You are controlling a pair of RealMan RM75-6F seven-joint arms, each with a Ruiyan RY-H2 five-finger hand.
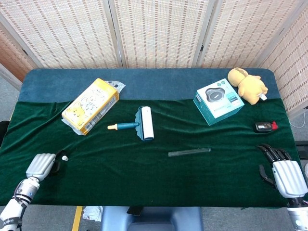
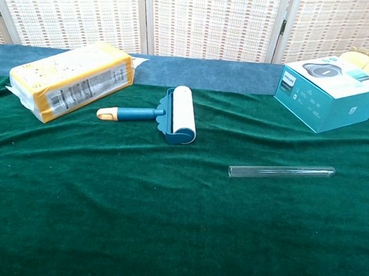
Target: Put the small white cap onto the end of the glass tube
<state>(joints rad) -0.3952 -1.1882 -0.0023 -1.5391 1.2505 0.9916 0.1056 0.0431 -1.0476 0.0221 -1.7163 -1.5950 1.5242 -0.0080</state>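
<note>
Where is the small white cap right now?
In the head view the small white cap lies on the green cloth near the table's left edge, just right of the left hand, far from the glass tube.

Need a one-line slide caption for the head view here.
Glass tube lies uncapped mid-table; small white cap sits by the left hand, right hand open at the table edge.
</note>
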